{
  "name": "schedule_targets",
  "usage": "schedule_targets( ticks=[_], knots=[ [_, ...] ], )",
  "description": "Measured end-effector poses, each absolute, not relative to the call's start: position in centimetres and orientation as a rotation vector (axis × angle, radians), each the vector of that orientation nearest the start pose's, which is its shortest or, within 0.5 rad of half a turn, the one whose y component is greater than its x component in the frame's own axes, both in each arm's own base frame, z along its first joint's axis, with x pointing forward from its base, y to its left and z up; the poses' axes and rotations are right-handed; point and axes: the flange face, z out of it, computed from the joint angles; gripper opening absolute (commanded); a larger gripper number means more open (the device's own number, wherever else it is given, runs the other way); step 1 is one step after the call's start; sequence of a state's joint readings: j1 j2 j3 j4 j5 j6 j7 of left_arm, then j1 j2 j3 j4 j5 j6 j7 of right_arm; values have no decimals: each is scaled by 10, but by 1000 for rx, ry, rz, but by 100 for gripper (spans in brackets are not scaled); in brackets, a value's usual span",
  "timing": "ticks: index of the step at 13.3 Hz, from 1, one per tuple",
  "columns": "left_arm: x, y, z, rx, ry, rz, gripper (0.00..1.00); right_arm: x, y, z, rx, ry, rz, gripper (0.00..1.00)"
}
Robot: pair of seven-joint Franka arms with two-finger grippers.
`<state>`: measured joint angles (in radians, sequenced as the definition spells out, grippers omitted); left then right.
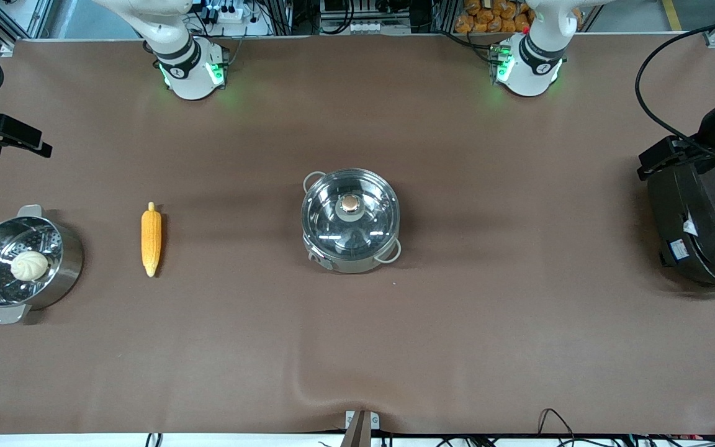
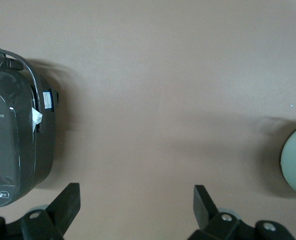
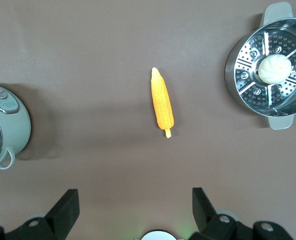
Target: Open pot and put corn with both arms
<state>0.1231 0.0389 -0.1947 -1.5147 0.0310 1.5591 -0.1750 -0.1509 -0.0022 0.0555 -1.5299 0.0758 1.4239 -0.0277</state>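
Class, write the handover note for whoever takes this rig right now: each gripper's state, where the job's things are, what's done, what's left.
Left gripper: open, empty, above bare table beside the black cooker.
Right gripper: open, empty, above the table near the corn.
Pot: mid-table, lid on.
Corn: lying on the table between the pot and the steamer pot, which holds a bun.
Done: nothing.
Left: lift the lid, put the corn in the pot.

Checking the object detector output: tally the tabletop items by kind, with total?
Lidded pale green pot: 1
Steel steamer pot: 1
Black cooker: 1
Corn cob: 1
White bun, in the steamer pot: 1
Total: 5
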Motion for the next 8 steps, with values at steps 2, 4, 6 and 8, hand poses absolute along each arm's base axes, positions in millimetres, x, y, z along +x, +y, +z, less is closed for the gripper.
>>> schedule_targets(
  ticks=[2,4,6,8],
  knots=[
    [565,-35,629,-3115,-162,-14,100,535,-42,636,-3055,92,148,100],
    [565,-35,628,-3115,-162,-13,100,535,-42,637,-3056,93,145,100],
    [566,-36,626,-3115,-159,-3,100,535,-43,637,-3056,93,146,100],
    [570,-42,616,-3117,-138,25,100,535,-44,637,-3055,96,146,100]
  ],
)
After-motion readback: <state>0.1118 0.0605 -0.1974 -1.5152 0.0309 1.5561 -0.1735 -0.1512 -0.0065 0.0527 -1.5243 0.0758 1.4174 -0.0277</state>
